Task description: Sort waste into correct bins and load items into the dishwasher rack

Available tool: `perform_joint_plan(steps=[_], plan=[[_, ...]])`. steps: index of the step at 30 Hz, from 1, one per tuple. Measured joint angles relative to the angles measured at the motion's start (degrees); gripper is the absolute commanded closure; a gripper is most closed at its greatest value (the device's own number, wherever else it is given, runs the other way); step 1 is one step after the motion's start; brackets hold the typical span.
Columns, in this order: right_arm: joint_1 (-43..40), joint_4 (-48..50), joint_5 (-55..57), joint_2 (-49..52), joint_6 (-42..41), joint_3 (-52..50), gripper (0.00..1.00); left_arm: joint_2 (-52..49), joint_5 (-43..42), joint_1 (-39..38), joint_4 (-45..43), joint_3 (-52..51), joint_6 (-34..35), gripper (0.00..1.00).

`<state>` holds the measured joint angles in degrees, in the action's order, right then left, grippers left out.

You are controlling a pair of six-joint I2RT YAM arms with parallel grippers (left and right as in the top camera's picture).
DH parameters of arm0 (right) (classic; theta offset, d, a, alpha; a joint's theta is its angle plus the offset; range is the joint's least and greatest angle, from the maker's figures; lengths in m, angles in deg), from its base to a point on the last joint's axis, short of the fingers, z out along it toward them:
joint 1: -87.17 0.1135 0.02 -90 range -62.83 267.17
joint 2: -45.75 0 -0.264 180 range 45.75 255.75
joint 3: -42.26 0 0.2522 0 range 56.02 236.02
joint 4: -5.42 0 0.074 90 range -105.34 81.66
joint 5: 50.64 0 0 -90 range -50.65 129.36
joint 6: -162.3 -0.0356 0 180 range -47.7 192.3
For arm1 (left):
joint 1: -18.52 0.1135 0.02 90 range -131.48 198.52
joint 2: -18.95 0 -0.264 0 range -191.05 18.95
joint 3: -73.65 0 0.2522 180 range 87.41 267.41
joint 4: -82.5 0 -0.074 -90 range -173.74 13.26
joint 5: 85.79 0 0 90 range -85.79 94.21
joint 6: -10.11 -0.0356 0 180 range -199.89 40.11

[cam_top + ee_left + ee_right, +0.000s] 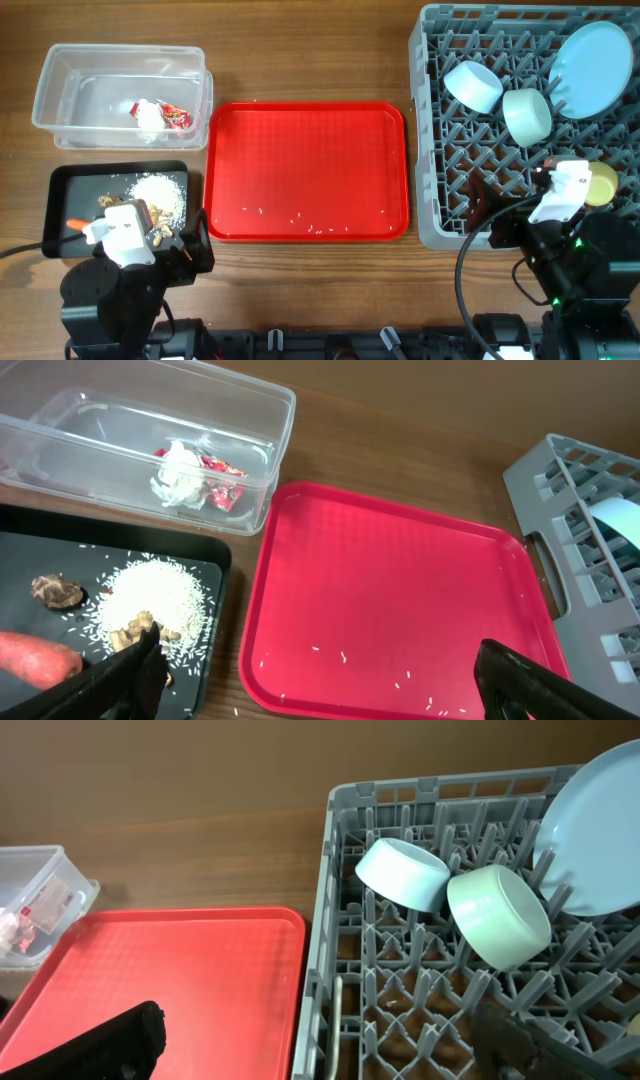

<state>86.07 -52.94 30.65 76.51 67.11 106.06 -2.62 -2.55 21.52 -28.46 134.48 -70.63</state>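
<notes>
The clear tub point(60, 70) holds the white tissue point(148, 115) and the red-and-white wrapper point(178, 117). The black tray point(70, 180) holds rice point(150, 600), brown scraps point(55, 590) and the carrot point(35, 658). The grey rack point(430, 150) holds the light-blue plate point(595, 68), pale bowl point(472, 85), mint bowl point(527, 114) and yellow cup point(600, 183). A thin pale bar point(337, 1025) in the rack may be the spoon. My left gripper point(320, 695) is open and empty over the right part of the black tray. My right gripper point(320, 1045) is open and empty over the rack's front left edge.
The flat red tray point(305, 160) lies between the black tray and the rack, with a few rice crumbs point(300, 215) along its front. Brown wooden table shows all around. Both arm bases stand at the front edge.
</notes>
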Motion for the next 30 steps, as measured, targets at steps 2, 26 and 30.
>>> perform_joint_plan(steps=[2, 26, 30], plan=[[0.0, 0.0, 0.0, 0.0, 0.0, 0.0, 0.00, 0.0, 0.0, 0.0, 0.0, 0.0, 0.0, 0.00], [3.1, 12.9, 3.0, -21.5, 0.0, -18.0, 0.00, 0.0, 0.0, 0.0, 0.0, -0.2, 0.0, 0.00], [4.5, 24.5, 3.0, -29.1, -0.2, -29.4, 0.00, 0.0, 0.0, 0.0, 0.0, -0.3, 0.0, 0.00]])
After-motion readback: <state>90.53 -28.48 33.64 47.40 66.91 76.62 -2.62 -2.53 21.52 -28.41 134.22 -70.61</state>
